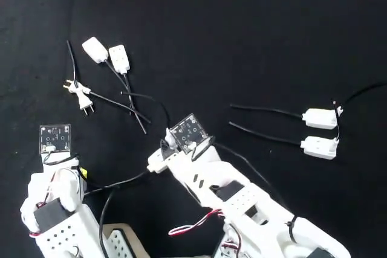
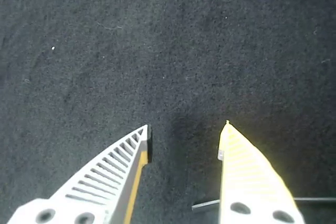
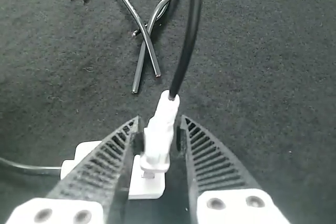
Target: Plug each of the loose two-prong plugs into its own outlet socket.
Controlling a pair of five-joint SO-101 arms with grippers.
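The right claw (image 3: 160, 121) is pinching a white two-prong plug (image 3: 157, 140) between its ribbed fingers (image 3: 113, 156), holding it upright with its black cord (image 3: 188, 35) running up and away from it. The plug's lower end is meeting a white outlet socket (image 3: 149, 184) lying on the black table (image 1: 242, 40) directly beneath the claw; whether the prongs are sitting inside it cannot be told. In the high view this socket (image 1: 156, 162) is lying near the middle of the table, just in front of the right arm's wrist. The left claw (image 2: 184, 135) is hanging spread open over bare black table, gripping nothing, with a thin cable (image 2: 205, 204) lying close beside one finger. A second loose plug (image 1: 80, 95) is lying on the left part of the table with its prongs bare and touching no socket. Just beyond it, the upper-left sockets (image 1: 119, 58) are lying side by side, their cords trailing toward the table's middle. The right-side sockets (image 1: 319, 118) are lying one beside the other well apart from both arms, each with a black cord stretching toward the centre.
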